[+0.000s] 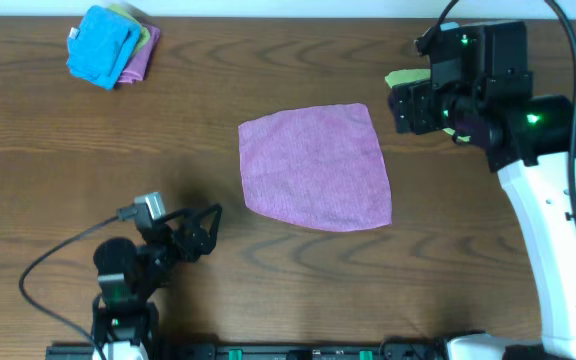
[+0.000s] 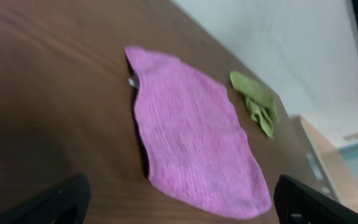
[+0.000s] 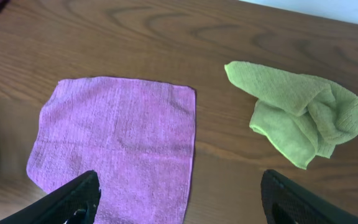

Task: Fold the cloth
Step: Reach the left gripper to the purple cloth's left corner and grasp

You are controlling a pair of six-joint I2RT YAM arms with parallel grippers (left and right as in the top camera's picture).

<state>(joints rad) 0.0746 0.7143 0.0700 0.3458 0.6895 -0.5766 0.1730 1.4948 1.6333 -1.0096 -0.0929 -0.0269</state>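
The pinkish-purple cloth lies flat and spread out on the wooden table near the middle. It also shows in the left wrist view and the right wrist view. My left gripper is open and empty, low at the front left, a short way from the cloth's near left corner. My right gripper is open and empty, held above the table just right of the cloth's far right corner. Its fingers are clear of the cloth's right edge. A small whitish tag shows at the cloth's left edge.
A crumpled lime-green cloth lies right of the purple cloth, mostly hidden under my right arm in the overhead view. A pile of bright blue and other cloths sits at the far left corner.
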